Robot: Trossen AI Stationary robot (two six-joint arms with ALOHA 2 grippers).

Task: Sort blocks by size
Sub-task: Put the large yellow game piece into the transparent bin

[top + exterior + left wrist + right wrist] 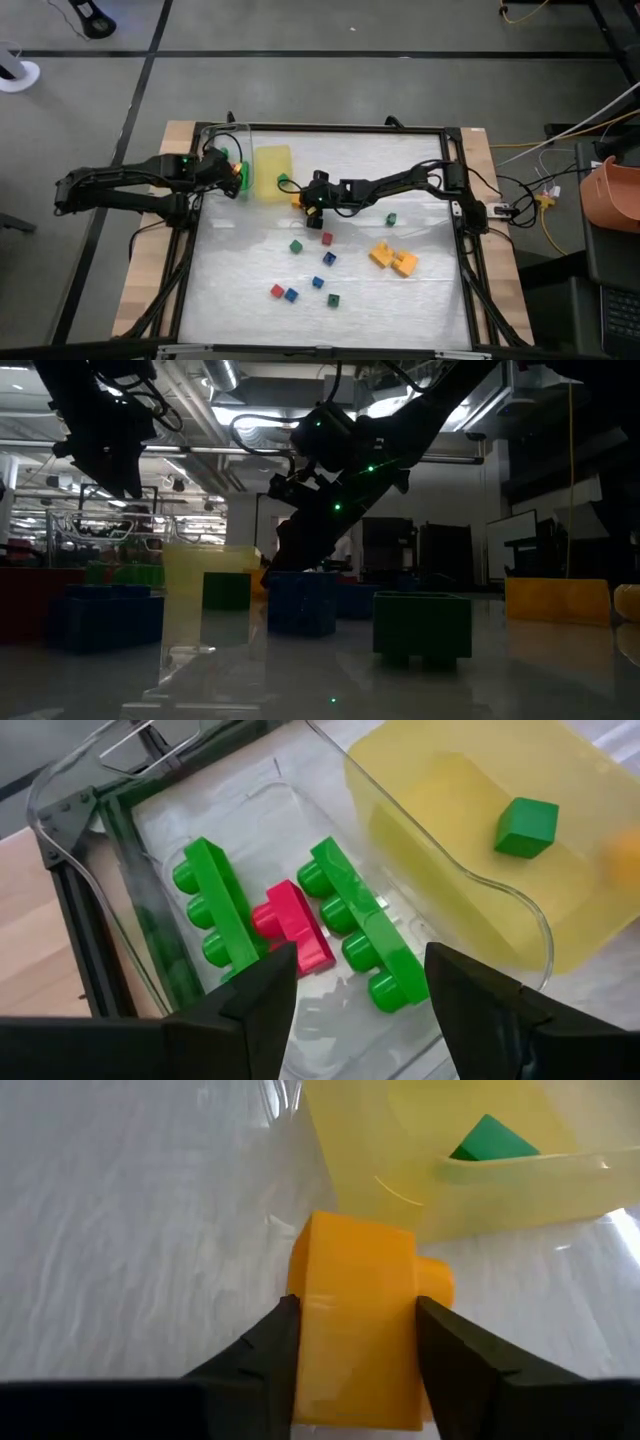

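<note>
Right pincer (350,1355): closed on an orange block (360,1330), one dark finger on each side face of it. The block's stud points sideways, to the right; the yellow tray (400,1140) lies just ahead of the pincer. A small green cube (490,1140) sits in that tray, beyond the held block. In the high view this pincer (312,200) is at the near corner of the tray (272,172), over the white worktop (420,300).

Left pincer (355,975): fingers about half open, holding nothing. It hangs over the clear container (90,790). Directly beneath and ahead of it lie two long green bricks (215,905) and (360,935), with a red brick (295,925) between them, all inside the container. The yellow tray (470,810) stands just beside the container, on the far side from this pincer's wrist. In the high view the left pincer (228,172) is at the container's edge.

Remaining blocks, well apart from both pincers, loose on the worktop: two orange bricks (393,259) touching each other; two green cubes (296,245); two blue cubes (329,258); a red cube (277,291) just beside another blue cube (291,295); a further green cube (391,218) beneath the right arm. A red cube (327,238) lies near the right pincer.
</note>
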